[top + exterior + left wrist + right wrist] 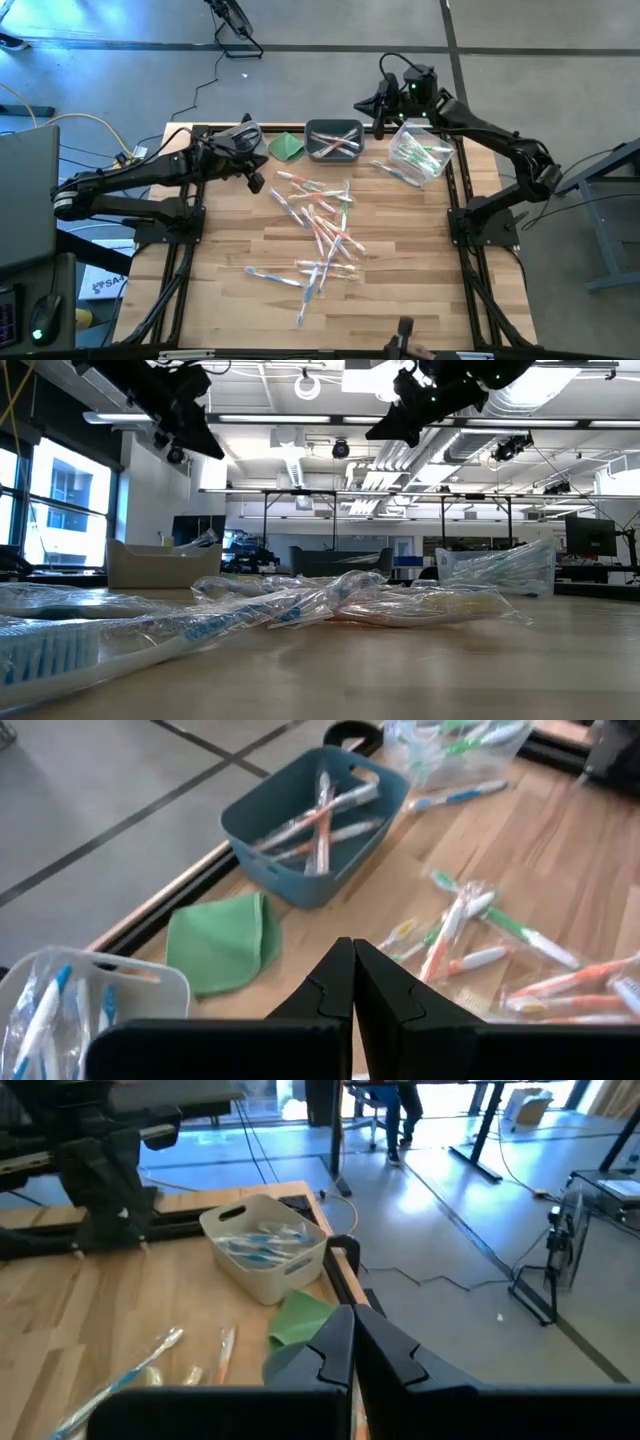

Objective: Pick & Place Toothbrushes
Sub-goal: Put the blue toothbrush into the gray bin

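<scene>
A wrapped blue brush (60, 650) lies right at the low camera. From overhead, most brushes (320, 225) are strewn at the table's centre, down toward 6 o'clock. At 12 o'clock sit three bins: a white bin (265, 1245) with blue ones, a grey bin (334, 140) with a few orange ones, a clear bin (420, 152) with green ones, and a green cloth (287, 146). Sorting looks partly done. The left gripper (352, 985), at 10 o'clock, and the right gripper (352, 1350), at 1 o'clock, both hover pinched together, holding nothing.
</scene>
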You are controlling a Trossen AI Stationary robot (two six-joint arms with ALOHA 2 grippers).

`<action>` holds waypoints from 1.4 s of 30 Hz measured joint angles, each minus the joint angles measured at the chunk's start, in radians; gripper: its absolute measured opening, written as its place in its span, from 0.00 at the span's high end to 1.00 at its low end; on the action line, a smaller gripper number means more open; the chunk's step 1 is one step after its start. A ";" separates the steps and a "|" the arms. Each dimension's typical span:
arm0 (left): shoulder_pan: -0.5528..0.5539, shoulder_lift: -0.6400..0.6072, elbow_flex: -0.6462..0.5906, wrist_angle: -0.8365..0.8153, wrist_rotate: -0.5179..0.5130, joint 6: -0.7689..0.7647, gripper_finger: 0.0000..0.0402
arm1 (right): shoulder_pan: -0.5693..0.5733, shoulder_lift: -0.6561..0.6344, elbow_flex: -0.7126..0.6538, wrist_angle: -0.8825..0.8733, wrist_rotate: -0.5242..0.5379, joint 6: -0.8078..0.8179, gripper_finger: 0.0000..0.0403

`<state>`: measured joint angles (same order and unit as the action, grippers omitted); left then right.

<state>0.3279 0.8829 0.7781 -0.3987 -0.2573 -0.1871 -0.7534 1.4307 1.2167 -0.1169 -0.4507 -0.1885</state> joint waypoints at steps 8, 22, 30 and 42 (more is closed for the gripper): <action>0.018 0.084 0.096 0.000 -0.012 0.062 1.00 | -0.013 0.000 0.000 0.049 -0.025 -0.094 0.99; 0.188 0.302 0.264 -0.390 0.248 0.217 1.00 | -0.015 0.000 0.000 0.007 -0.020 -0.114 0.99; 0.189 0.328 0.267 -0.389 0.246 0.209 1.00 | -0.015 0.000 0.000 -0.007 -0.020 -0.103 0.99; 0.189 0.327 0.267 -0.351 0.240 0.251 1.00 | -0.015 0.000 0.000 -0.038 -0.020 -0.095 0.99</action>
<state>0.5171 1.2098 1.0451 -0.7494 -0.0177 0.0641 -0.7685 1.4307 1.2167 -0.1551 -0.4707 -0.2835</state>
